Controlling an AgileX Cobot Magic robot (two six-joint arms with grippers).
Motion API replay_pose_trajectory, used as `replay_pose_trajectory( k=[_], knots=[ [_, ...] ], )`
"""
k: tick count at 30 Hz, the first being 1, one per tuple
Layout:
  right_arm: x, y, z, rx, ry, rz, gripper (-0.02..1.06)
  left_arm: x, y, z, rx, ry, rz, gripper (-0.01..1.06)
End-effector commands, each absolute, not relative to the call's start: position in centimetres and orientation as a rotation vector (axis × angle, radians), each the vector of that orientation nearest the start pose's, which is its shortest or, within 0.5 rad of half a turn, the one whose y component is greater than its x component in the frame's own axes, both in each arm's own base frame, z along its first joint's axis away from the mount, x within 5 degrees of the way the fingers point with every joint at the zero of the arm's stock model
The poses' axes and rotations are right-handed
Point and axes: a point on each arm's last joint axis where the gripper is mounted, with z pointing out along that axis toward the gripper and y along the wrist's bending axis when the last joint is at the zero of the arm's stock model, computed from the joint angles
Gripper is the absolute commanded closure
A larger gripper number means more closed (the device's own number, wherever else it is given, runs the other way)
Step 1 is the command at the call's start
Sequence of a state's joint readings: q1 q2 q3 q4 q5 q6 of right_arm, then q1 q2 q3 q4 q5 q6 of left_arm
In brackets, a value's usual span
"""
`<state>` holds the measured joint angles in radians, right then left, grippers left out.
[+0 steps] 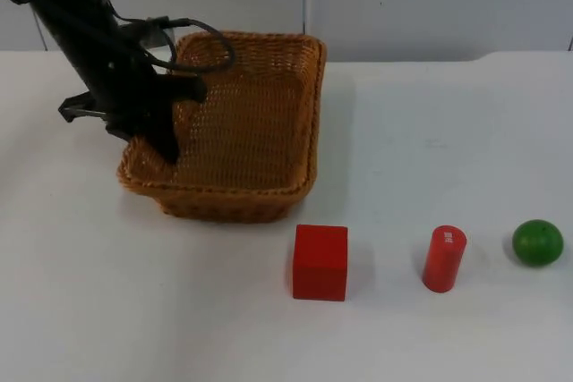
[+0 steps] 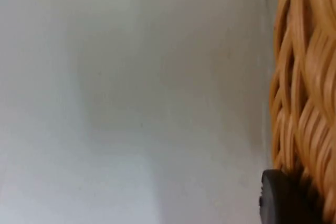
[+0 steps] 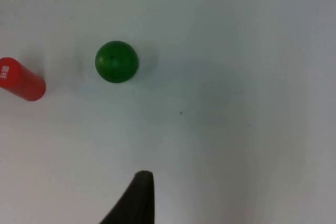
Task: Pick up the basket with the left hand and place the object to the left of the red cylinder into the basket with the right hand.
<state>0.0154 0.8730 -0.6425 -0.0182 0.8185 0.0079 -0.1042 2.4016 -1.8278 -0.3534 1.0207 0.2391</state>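
1. Left gripper [image 1: 161,145] sits at the basket's [image 1: 260,131] left rim; finger state cannot be told
2. Cube [image 1: 320,262] rests on the table [image 1: 448,131], left of the cylinder [image 1: 443,258]
3. Ball [image 1: 537,242] lies right of the cylinder

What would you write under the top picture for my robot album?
Left gripper at the wicker basket rim; red cube, red cylinder, green ball in front.

The left gripper [image 1: 166,145] reaches down at the far left; the right gripper [image 3: 137,203] hangs above the table, waiting.
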Motion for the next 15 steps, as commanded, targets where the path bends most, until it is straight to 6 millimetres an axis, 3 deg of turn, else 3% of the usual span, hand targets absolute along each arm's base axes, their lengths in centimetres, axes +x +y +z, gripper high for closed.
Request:
replay_pose_trajectory(
  k=[1, 3, 9, 13, 14, 15],
  knots=[
    [15.3, 0.0, 27.8, -0.019, 2.515, -0.026, -0.01, 46.8, -6.4, 11.4, 0.28, 3.016, -0.43, 1.05],
    [15.3, 0.0, 27.8, -0.019, 2.511, -0.026, -0.01, 46.6, -6.0, 12.1, 0.273, 3.022, -0.435, 1.05],
    [15.4, -0.1, 27.8, -0.02, 2.507, -0.029, -0.01, 44.8, -2.1, 15.9, 0.244, 3.078, -0.478, 1.05],
    [15.4, 0.0, 27.8, -0.017, 2.507, -0.021, -0.01, 41.4, 1.3, 19.1, 0.141, 3.031, -0.577, 1.05],
    [15.4, 0.0, 27.8, -0.017, 2.507, -0.021, -0.01, 41.4, 1.3, 19.1, 0.141, 3.031, -0.577, 1.05],
    [15.4, 0.0, 27.8, -0.017, 2.507, -0.021, -0.01, 39.4, 2.2, 19.9, 0.097, 3.032, -0.611, 1.05]
  ],
)
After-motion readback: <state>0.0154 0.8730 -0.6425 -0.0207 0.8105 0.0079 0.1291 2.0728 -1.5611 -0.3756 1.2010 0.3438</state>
